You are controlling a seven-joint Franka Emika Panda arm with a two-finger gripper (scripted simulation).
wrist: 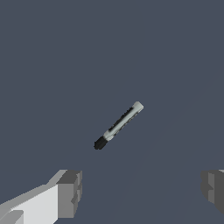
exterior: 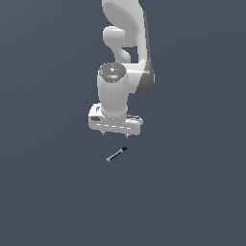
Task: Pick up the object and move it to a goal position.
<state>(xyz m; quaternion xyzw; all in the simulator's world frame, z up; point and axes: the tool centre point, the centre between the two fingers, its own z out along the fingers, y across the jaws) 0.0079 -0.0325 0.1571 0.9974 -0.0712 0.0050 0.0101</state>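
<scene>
The object (exterior: 116,154) is a tiny thin rod with a pale grey-white shaft and a black end. It lies flat on the dark grey floor, slanted, just below the hand in the exterior view. In the wrist view the object (wrist: 119,125) lies ahead of the fingers, apart from them. My gripper (exterior: 117,134) hangs above it, pointing down, with its jaws spread wide and nothing between them. One fingertip (wrist: 70,194) and the other fingertip (wrist: 214,187) show at the edge of the wrist view.
The white arm (exterior: 126,43) rises behind the hand toward the top of the exterior view. The plain dark grey floor (exterior: 192,192) surrounds the rod on all sides.
</scene>
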